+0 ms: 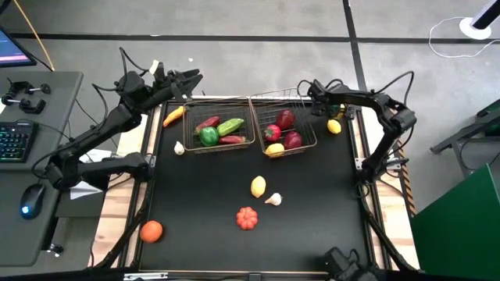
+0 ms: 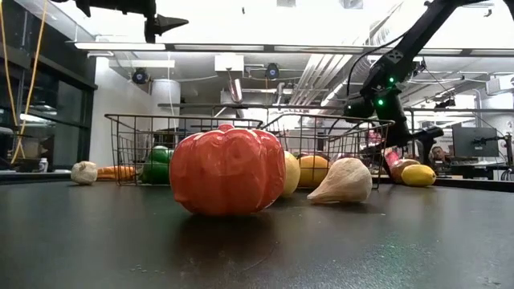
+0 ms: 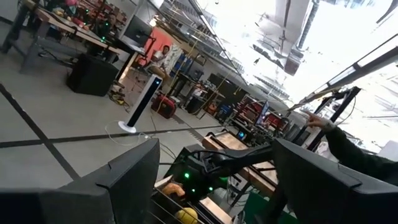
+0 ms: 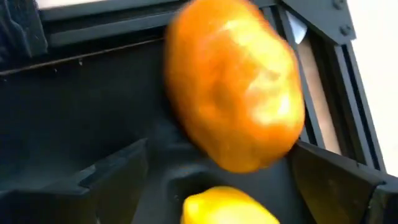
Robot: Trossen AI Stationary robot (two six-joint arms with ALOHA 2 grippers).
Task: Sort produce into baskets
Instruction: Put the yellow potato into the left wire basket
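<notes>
Two wire baskets stand at the table's far middle. The left basket (image 1: pixel 223 129) holds green and red vegetables; the right basket (image 1: pixel 285 129) holds red apples and a lemon. My right gripper (image 4: pixel 217 168) is open and slants down just right of the right basket (image 2: pixel 393 148). An orange (image 4: pixel 233 84) lies on the table ahead of its spread fingers, and a lemon (image 4: pixel 227 208) lies nearer, between them. The fingers touch neither fruit. My left gripper (image 1: pixel 194 77) is open and empty, high above the far left corner (image 3: pixel 214 186).
Loose on the table are a red-orange tomato (image 1: pixel 247 218), a lemon (image 1: pixel 258 186), a garlic (image 1: pixel 273 200), another garlic (image 1: pixel 179 147), an orange (image 1: pixel 151 231) near the left front, and an orange vegetable (image 1: pixel 173 115) left of the baskets. The table's frame (image 4: pixel 329 93) runs close by the right gripper.
</notes>
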